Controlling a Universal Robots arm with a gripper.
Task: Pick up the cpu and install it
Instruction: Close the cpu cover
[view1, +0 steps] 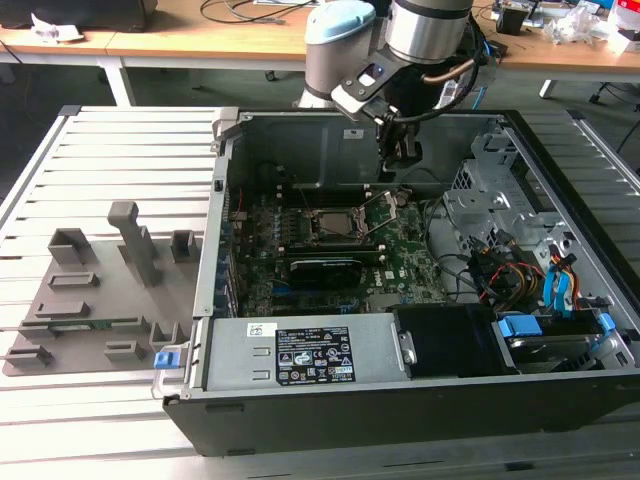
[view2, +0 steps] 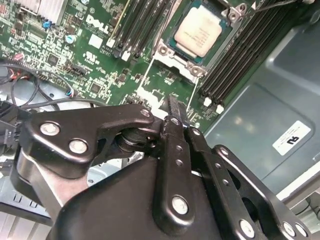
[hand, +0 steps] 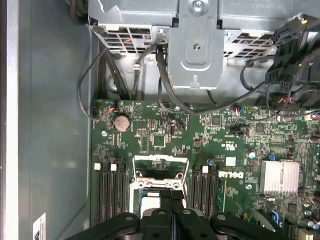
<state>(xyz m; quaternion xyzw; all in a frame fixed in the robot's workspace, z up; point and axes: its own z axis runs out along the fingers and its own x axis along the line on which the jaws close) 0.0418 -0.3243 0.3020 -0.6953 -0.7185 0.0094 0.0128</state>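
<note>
The cpu (view2: 202, 31), a small square chip with a silvery-white top, lies flat in the metal-framed socket (view1: 329, 222) on the green motherboard (view1: 400, 265) inside the open computer case. My gripper (view1: 400, 165) hangs above the board near the case's back wall, just off the socket toward the exterior view's right. In the second wrist view its black fingers (view2: 172, 107) are pressed together with nothing between them, and the cpu sits apart beyond their tips. The first wrist view has the shut fingertips (hand: 171, 200) over the socket's frame (hand: 159, 172).
Black memory slots (hand: 111, 192) flank the socket on both sides. A power supply (view1: 310, 355) lines the case's front, and a drive cage with cables (view1: 500, 270) fills the exterior view's right. A grey fixture tray (view1: 100, 300) lies on the slatted table outside the case.
</note>
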